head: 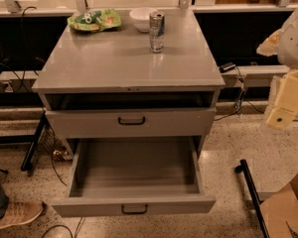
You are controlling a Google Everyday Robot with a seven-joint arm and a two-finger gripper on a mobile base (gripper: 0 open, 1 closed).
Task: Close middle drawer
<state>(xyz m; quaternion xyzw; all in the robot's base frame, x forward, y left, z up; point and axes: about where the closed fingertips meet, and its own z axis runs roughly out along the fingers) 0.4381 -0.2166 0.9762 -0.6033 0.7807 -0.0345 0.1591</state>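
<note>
The middle drawer [134, 170] is pulled far out of the grey cabinet [129, 63], low in the camera view. It is a wide grey box tray, and I see nothing inside it. Its low front panel carries a small black bar handle [134, 209]. Above it sits a taller-fronted grey drawer [89, 124] with a larger black handle [131, 120], with a dark gap above its front. My gripper [280, 114], on a cream-coloured arm, hangs at the right edge of the view. It is to the right of the cabinet, higher than the cabinet top, and touches nothing.
On the cabinet top stand a drink can [156, 31], a white bowl [141, 18] and a green snack bag [94, 20]. A person's shoe [12, 214] is at the lower left. A black bar [251, 192] and a cardboard box [285, 209] are at the lower right. Cables lie on the floor.
</note>
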